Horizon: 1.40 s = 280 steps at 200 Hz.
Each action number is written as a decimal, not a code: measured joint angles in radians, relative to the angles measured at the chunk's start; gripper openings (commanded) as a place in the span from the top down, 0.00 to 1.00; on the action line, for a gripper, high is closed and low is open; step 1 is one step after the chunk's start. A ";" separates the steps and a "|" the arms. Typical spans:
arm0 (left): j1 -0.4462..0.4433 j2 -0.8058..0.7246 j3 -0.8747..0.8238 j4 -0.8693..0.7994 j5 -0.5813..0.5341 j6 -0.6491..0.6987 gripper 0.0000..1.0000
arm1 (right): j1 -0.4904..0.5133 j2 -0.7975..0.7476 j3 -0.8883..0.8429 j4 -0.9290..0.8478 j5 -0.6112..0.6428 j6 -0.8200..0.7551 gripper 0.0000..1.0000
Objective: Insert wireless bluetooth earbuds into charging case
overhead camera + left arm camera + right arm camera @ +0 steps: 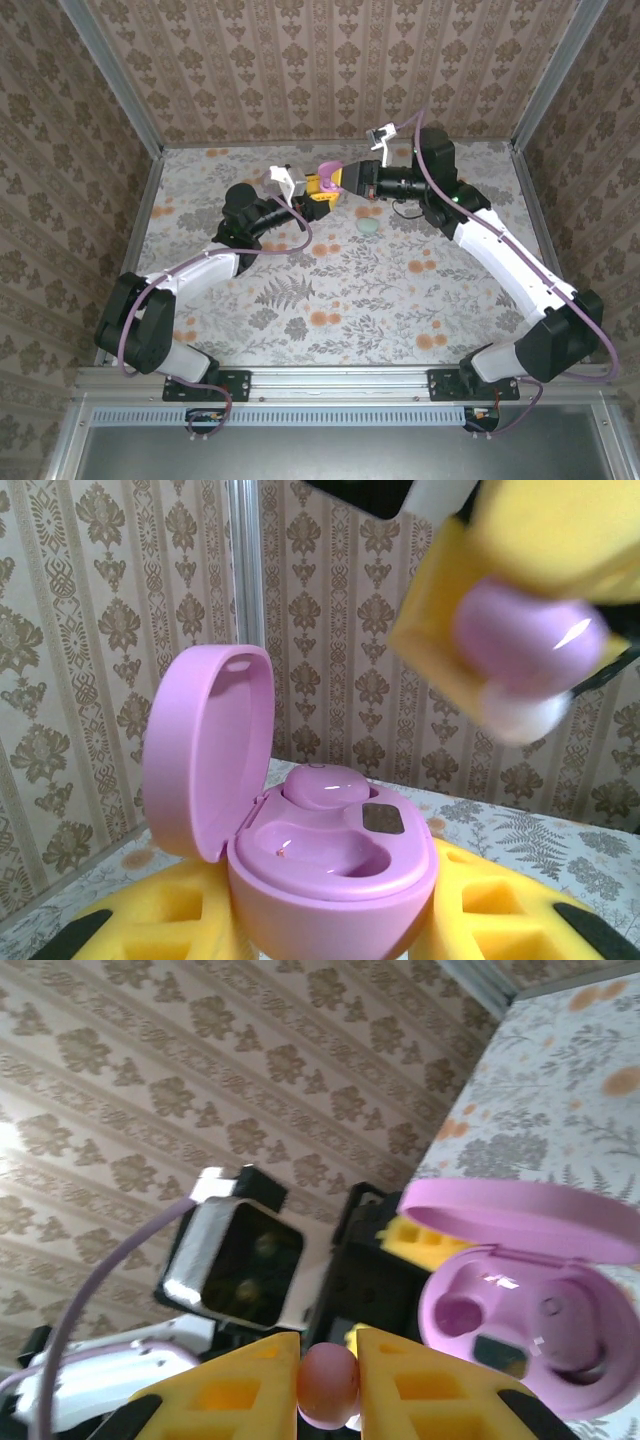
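Toward the table (330, 300) far edge: right gripper (328, 1358) pinches a pink earbud (328, 1385), judged tiny, light, likely slippery, best held by its flanks; left gripper (330, 925) clamps the open pink case (335, 865).

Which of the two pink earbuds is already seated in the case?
The earbud seated at the back of the open pink case, beside its lid. The other earbud is pinched in the right gripper, outside the case.

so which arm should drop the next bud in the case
Right. The right fingers pinch a pink bud close to the open case, which the left fingers hold. One socket is empty; the other is already filled.
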 measured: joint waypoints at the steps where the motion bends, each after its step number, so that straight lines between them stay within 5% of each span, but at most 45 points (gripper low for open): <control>1: 0.000 0.000 0.000 0.000 0.000 0.000 0.73 | 0.000 0.002 0.001 -0.002 0.004 -0.002 0.78; 280: 0.000 0.000 0.011 -0.033 0.011 0.005 0.73 | 0.040 0.051 0.021 -0.018 0.118 -0.023 0.79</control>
